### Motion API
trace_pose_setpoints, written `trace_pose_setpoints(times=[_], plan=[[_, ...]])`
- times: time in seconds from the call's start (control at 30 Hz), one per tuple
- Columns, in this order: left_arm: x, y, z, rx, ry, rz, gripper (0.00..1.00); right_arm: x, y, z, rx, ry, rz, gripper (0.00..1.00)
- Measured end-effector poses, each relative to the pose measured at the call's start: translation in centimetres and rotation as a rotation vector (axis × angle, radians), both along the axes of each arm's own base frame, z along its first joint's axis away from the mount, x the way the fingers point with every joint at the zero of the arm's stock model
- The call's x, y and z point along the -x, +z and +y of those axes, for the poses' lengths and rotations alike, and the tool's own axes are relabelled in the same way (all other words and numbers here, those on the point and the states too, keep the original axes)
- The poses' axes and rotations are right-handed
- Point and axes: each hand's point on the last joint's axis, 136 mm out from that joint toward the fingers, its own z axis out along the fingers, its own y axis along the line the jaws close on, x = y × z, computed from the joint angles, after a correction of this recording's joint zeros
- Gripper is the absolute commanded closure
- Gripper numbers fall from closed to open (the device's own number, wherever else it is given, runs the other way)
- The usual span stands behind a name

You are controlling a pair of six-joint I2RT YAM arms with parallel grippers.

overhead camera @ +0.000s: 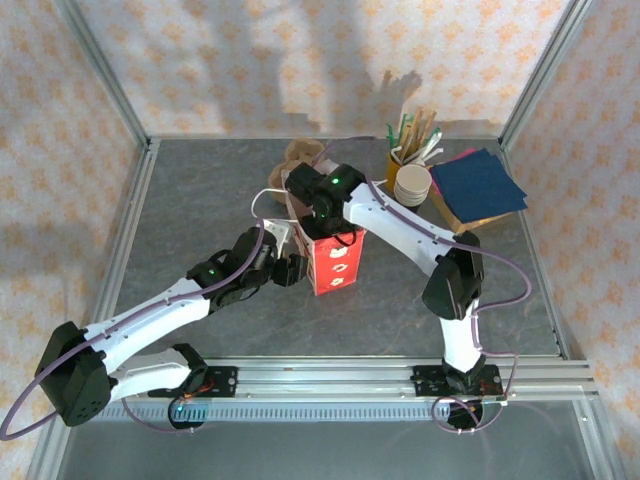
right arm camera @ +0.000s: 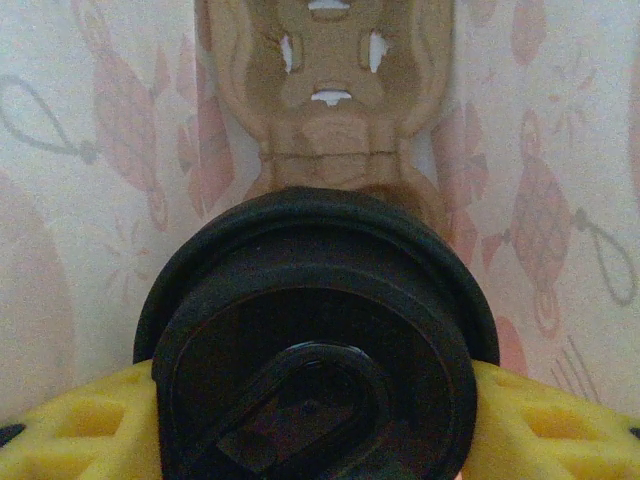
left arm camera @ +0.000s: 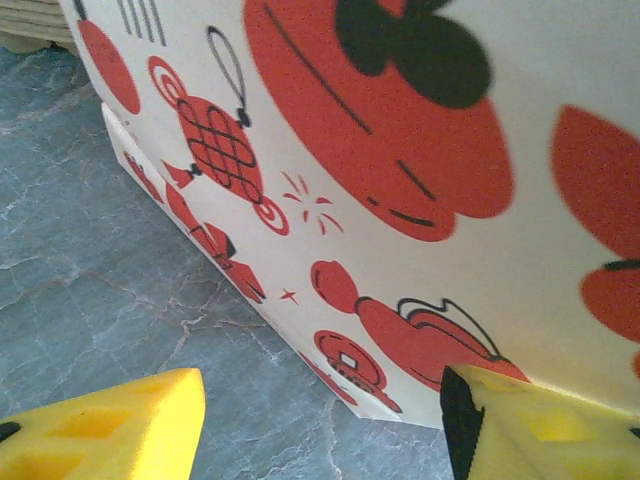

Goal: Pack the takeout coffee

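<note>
**Item: coffee cup** [right arm camera: 315,350], paper, with black lid.

**Location:** between the fingers [right arm camera: 70,425] of the right gripper [right arm camera: 320,435], inside the printed paper bag [overhead camera: 338,258]. The bag's thin walls [right arm camera: 80,150] rise on either side of the tool. A brown cardboard tray [right arm camera: 330,100] lies straight ahead of the fingertips, beyond the cup.

**Right gripper** [overhead camera: 318,200]: clamped on the cup's lid just above the rim, one finger on each side, reaching down into the bag mouth.

**Left gripper** [left arm camera: 320,440]: jaws part open and holding nothing. The bag's lower corner [left arm camera: 400,400] sits just ahead, between the fingers. The right-hand finger [left arm camera: 540,425] looks to be against the bag wall, the other one apart from it. It sits beside the bag [overhead camera: 288,268].

**Orientation:** the lid faces back toward the wrist and the base points away toward the tray. The long axis runs along the tool's reach, judged close to vertical. The sip opening is on the lid edge nearest the camera.

**Step in hand:** judged to be lowering the cup into the bag, not yet seated.

**Next move calls for:** a straight descent along the cup's axis, centred on a tray pocket. The jaws should part only once the base is supported, while the left tool steadies the bag.
</note>
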Motion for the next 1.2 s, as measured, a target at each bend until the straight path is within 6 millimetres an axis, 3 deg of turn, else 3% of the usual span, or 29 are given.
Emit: trace_pose_setpoints(times=[1.2], plan=[[-0.5, 1.0, 1.3, -0.036, 0.048, -0.057, 0.32, 0.2, -0.4, -0.1, 0.008, 0.007, 0.01, 0.6]])
